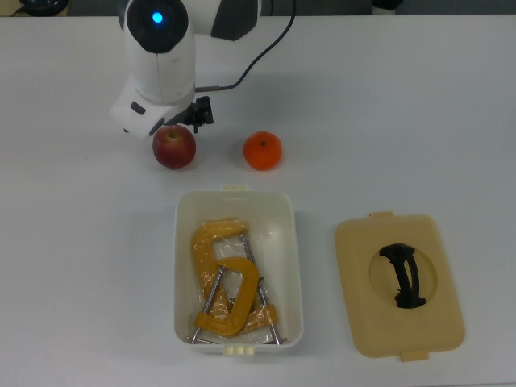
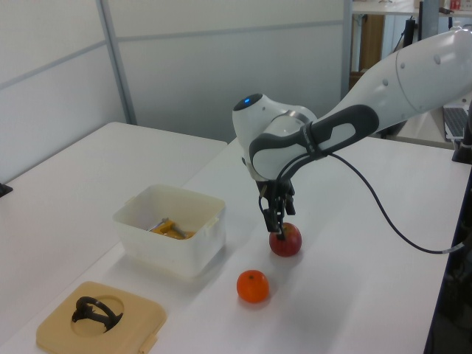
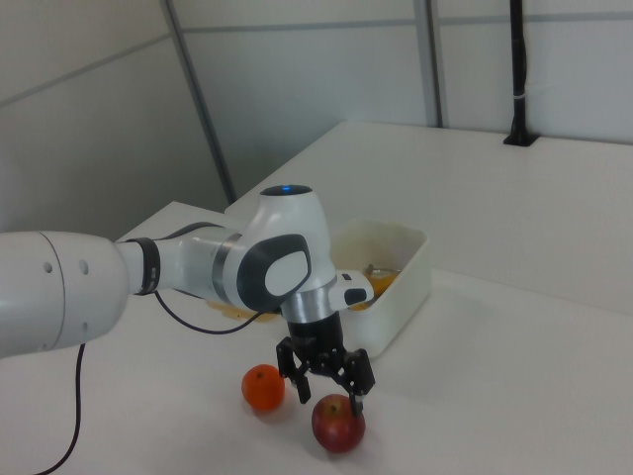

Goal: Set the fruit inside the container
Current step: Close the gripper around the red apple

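Apple (image 1: 174,147) sits on the tabletop (image 1: 403,113), at the tub's (image 1: 238,270) 11 o'clock in the top view, with the tangerine (image 1: 263,151) near it at the tub's 1 o'clock. Over the apple, the claw (image 3: 326,395) is spread open, fingers (image 3: 355,403) seemingly either side of its top, holding nothing. Yellow clamps (image 1: 227,282) lie in the tub; the lid (image 1: 399,284) rests at its 3 o'clock.

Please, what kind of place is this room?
Probably a robotics lab or office workspace: a robot arm works over a plain white table, grey partition walls stand behind, and a desk with a laptop shows at the left view's right edge.
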Motion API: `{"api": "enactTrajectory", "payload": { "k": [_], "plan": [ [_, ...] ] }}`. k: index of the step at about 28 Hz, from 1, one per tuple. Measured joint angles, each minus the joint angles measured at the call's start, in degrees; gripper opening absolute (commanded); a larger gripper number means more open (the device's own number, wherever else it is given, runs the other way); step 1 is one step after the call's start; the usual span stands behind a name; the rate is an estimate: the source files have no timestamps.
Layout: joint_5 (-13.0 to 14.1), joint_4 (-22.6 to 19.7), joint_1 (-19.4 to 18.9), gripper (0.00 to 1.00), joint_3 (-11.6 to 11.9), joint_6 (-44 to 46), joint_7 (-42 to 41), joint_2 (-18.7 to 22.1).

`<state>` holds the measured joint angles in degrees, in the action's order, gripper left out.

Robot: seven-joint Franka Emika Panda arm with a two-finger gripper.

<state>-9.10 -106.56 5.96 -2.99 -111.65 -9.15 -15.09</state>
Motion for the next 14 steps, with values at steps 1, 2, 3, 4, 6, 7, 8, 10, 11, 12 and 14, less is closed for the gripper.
{"api": "enactTrajectory", "payload": {
  "k": [1, 2, 3, 4, 6, 7, 8, 10, 11, 12, 14],
  "plan": [
    [-0.1, -0.3, -0.03, 1.0, 0.0, -0.26, -0.01, -0.18],
    [-0.28, -0.71, -0.09, 1.0, 0.0, -0.43, -0.02, -0.42],
    [-0.44, -0.92, -0.12, 1.0, -0.01, -0.46, -0.02, -0.59],
    [-0.69, -1.09, -0.14, 1.0, -0.02, -0.46, -0.02, -0.8],
    [-1.22, -1.39, -0.19, 1.0, -0.04, -0.47, -0.02, -1.29],
    [-1.44, -1.55, -0.19, 1.0, -0.04, -0.49, -0.02, -1.64],
    [-1.51, -1.61, -0.2, 0.98, -0.04, -0.51, -0.02, -1.88],
    [-1.56, -1.66, -0.2, 0.83, -0.04, -0.58, -0.02, -2.28],
    [-1.56, -1.66, -0.2, 0.77, -0.04, -0.61, -0.02, -2.43],
    [-1.57, -1.66, -0.2, 0.64, -0.04, -0.65, -0.02, -2.52],
    [-1.57, -1.65, -0.19, 0.57, -0.04, -0.74, -0.02, -2.56]
  ]
}}
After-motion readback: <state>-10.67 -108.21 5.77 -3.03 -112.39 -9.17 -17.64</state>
